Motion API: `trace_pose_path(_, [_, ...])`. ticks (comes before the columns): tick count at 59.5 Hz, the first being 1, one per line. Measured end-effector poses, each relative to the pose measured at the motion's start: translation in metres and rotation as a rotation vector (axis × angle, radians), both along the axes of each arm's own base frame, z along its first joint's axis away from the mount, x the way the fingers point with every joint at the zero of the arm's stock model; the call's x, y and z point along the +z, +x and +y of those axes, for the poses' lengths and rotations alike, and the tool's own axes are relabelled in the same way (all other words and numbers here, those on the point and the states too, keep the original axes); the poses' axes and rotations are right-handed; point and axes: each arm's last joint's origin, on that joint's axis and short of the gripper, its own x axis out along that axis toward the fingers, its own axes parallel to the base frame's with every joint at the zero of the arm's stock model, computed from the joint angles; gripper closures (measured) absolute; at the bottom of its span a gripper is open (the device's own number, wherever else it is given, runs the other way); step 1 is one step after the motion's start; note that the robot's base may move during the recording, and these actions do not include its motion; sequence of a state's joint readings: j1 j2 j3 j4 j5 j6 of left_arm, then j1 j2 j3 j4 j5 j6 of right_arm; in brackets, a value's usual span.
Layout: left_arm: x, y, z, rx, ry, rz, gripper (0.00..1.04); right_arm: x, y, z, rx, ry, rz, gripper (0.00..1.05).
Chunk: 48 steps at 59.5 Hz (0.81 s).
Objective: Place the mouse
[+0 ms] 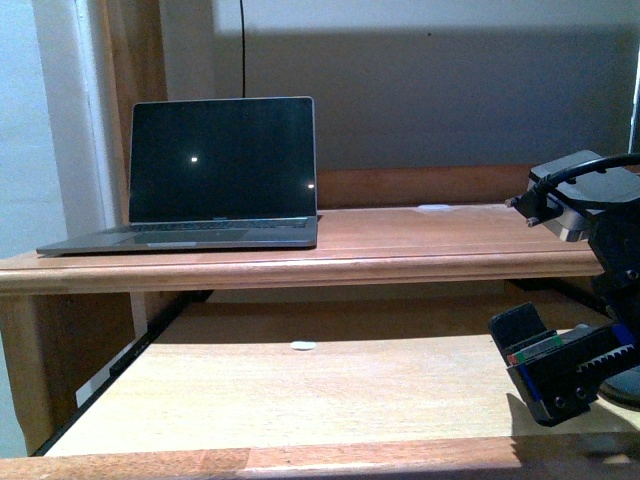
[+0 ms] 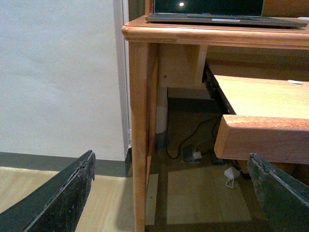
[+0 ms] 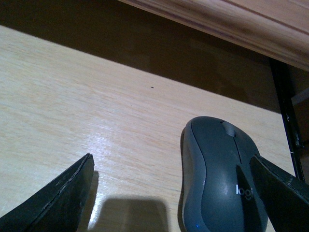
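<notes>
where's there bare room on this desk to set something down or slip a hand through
The pull-out shelf is bare wood from its left rail across to the right gripper, save one small white speck near the back. The desktop is mostly free right of the laptop. Crowded: the shelf's right end, where the mouse lies at the open gripper.

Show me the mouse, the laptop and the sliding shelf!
mouse (image 3: 217, 183), right wrist view, middle of its grey shell.
laptop (image 1: 222, 160), front view, middle of its dark screen.
sliding shelf (image 1: 300, 400), front view, bare wood top.
</notes>
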<state>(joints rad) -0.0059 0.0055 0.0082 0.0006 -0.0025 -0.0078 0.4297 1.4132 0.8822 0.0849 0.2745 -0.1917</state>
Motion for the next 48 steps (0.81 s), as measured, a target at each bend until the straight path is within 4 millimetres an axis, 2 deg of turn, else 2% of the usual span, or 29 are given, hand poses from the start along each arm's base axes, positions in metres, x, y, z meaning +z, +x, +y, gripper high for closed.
trace_pose_path(12, [0.000, 0.000, 0.000, 0.000, 0.000, 0.000, 0.08, -0.004, 0.017, -0.008, -0.067, 0.013, 0.071, 0.07])
trace_pose_path(31, [0.000, 0.000, 0.000, 0.000, 0.000, 0.000, 0.08, -0.010, 0.028, -0.017, -0.098, 0.100, 0.179, 0.07])
trace_pose_path(37, [0.000, 0.000, 0.000, 0.000, 0.000, 0.000, 0.08, -0.011, 0.029, -0.018, -0.100, 0.128, 0.187, 0.24])
trace_pose_path(48, [0.000, 0.000, 0.000, 0.000, 0.000, 0.000, 0.08, -0.010, 0.030, -0.021, -0.112, 0.140, 0.184, 0.48])
